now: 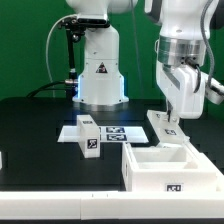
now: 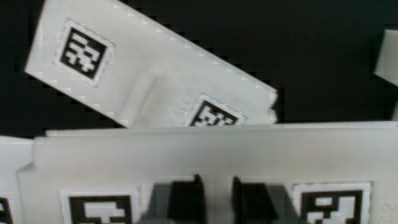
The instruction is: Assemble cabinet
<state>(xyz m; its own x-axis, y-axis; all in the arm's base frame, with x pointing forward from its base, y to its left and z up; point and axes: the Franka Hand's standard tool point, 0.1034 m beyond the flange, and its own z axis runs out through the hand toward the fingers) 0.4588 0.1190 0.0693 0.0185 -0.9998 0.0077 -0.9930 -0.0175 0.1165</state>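
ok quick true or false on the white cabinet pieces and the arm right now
1. The large white plastic box sits on the black table. True.
2. The small upright white tagged piece is inside that box. False: it stands on the table, apart from the box, toward the exterior view's left.
3. The pincer hangs wide open. False: it is shut on a flat white panel.
4. The backdrop curtain is green. True.

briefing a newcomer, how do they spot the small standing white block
From the robot base at the table's back, come forward to the flat marker board. The small white block stands by its exterior view's left end: the only upright part, its neighbours lie flat.
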